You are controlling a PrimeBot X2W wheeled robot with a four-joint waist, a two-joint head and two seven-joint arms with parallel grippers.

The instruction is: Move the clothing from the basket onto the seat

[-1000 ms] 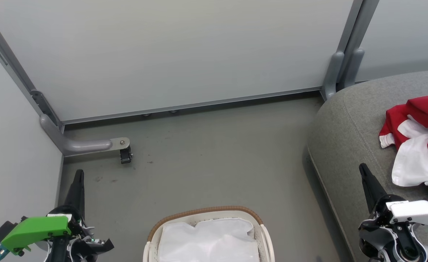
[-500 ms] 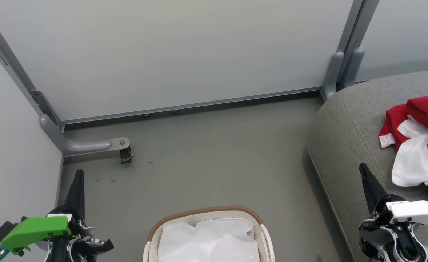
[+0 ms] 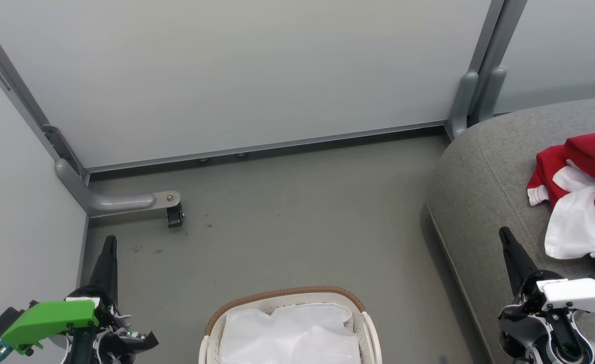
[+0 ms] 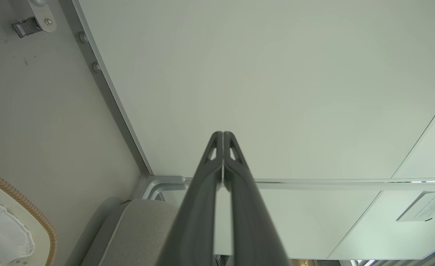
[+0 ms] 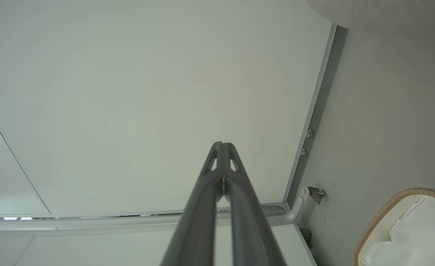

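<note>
In the head view, the basket sits at the bottom centre of the frame on the grey floor, with its white lining showing inside. The seat fills the right side, and the red and white clothing lies crumpled on it near the right edge, well apart from the basket. The left gripper rises at the lower left and the right gripper at the lower right, over the seat's front edge; each shows as a single dark spike, holding nothing. A pale wall panel spans the top, and a small castor stands on the floor at centre left. In the left wrist view, the two fingers meet at their tips with nothing between them; the basket's tan rim curves at the lower left and a corner of the seat shows at the bottom. In the right wrist view, the fingers are likewise pressed together and bare, and the basket sits at the lower right.
</note>
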